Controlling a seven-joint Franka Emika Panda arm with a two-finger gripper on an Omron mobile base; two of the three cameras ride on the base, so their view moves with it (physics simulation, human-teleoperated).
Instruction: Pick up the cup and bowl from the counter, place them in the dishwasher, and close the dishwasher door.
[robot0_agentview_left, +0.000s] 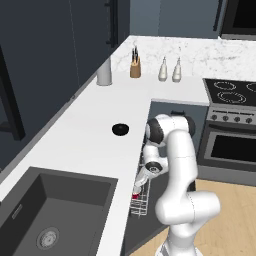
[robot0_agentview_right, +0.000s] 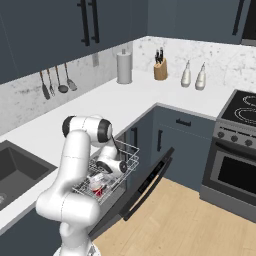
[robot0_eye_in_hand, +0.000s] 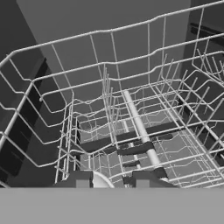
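while the white arm folds down beside the bench (robot0_agentview_left: 75, 130), its end effector (robot0_agentview_right: 98, 183) hangs inside the dishwasher's pulled-out wire rack (robot0_agentview_right: 129, 155), open beside the red cup (robot0_agentview_right: 98, 189). the black bowl (robot0_agentview_left: 120, 129) sits on the bench. the dishwasher door (robot0_agentview_right: 145, 185) hangs open.

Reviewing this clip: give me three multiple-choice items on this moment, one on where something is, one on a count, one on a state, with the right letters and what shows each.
1. Where is the bowl?
A. on the counter
B. in the sink
C. in the rack

2. How many pale bottles stand beside the knife block?
A. one
B. two
C. four

3. How is the dishwasher door?
A. shut
B. open, lowered
C. removed

Answers: 1 A, the black bowl sits on the white worktop near its edge. 2 B, a pair stands right of the block. 3 B, the panel hangs down with the wire rack pulled out and the red cup by the gripper.
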